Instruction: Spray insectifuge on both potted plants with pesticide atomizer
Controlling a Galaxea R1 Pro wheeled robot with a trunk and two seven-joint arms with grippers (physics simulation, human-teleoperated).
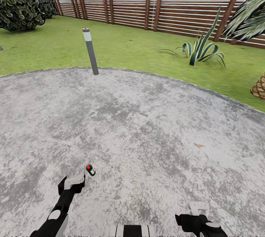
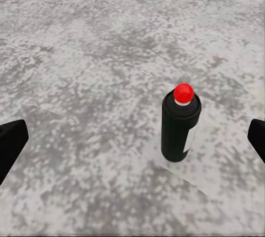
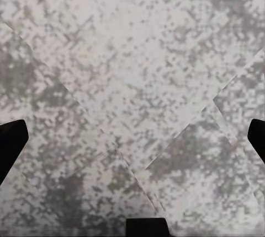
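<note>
A round grey paved patio [image 1: 147, 119] took up most of the head view, with green lawn [image 1: 129, 46] beyond its curved edge and a brown slatted wooden fence [image 1: 165, 5] closing off the back. Dark bushes [image 1: 22, 2] stood at the far left of the lawn, a striped spiky plant [image 1: 200, 49] grew near the fence on the right, and part of a scaly palm trunk [image 1: 259, 88] and its fronds showed at the right edge. A slim grey bollard lamp [image 1: 90, 50] with a small red top rose at the far rim of the patio.

The pesticide atomizer [image 1: 90, 170] stood on the paving just beyond the left gripper [image 1: 73, 183] — upright, dark-bodied, with a red spot on top. In the left wrist view the bottle [image 2: 179, 124] sat between the two spread fingers [image 2: 11, 143], touching neither; the gripper was released and empty.

The right gripper [image 1: 198, 209] hung low over bare paving, well apart from the bottle — its fingertips [image 3: 11, 146] spread wide, holding nothing.
</note>
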